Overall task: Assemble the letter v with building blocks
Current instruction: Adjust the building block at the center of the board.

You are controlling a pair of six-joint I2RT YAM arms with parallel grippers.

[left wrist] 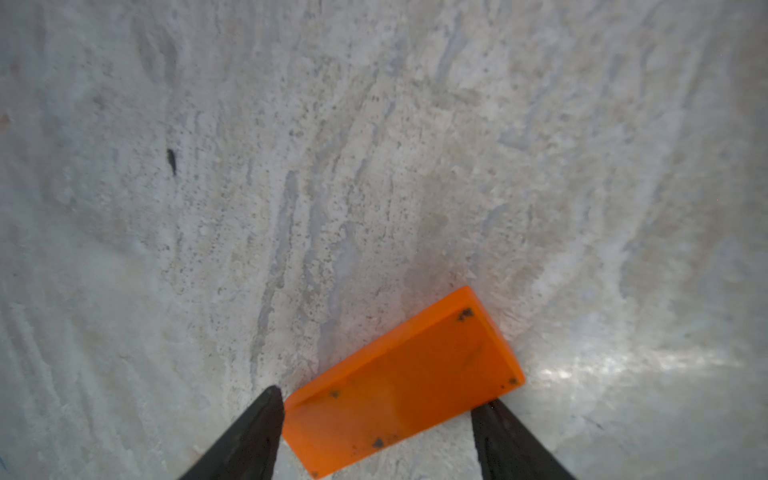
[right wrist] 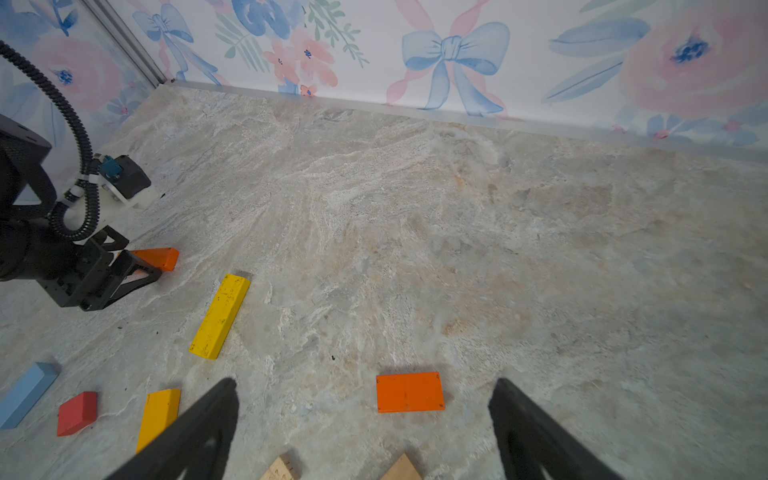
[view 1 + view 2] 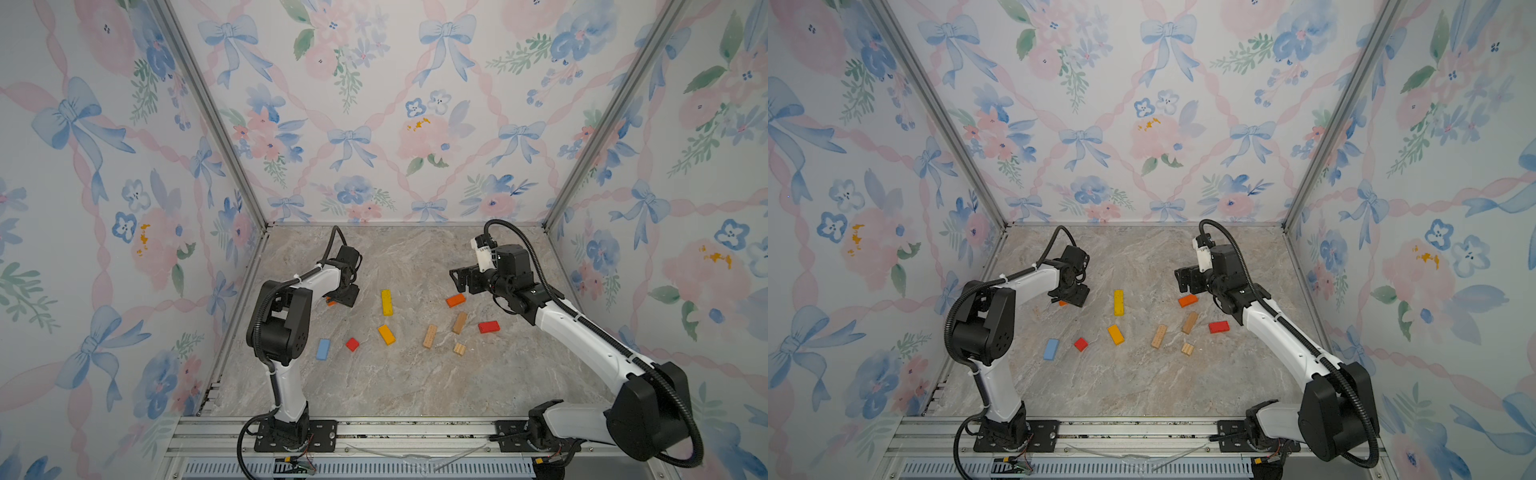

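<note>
- Ten blocks lie flat and scattered on the table (image 3: 374,386).
- At the table's left side the left gripper (image 1: 383,395) is down over an orange block (image 1: 399,386). The block rests skewed on the surface between the two fingers (image 1: 249,436), with a corner close to each tip.
- The jaws stand apart around it, but I cannot tell whether they press it or only flank it.
- In both top views the gripper body covers most of that block, and only an orange sliver shows.
- The right gripper (image 2: 365,382) hovers above the table, spread wide with nothing between its fingers. The other orange block (image 2: 410,392) lies just ahead of the tips, untouched.
- Between the two grippers lies the long yellow block (image 3: 387,302), with the short yellow block (image 3: 386,334) nearer the robot's base.
- A blue block (image 3: 323,348) and a small red block (image 3: 352,344) sit side by side near the left arm.
- Three tan blocks (image 3: 459,323) cluster near the right arm, and a longer red block (image 3: 488,327) lies just beside them.
</note>
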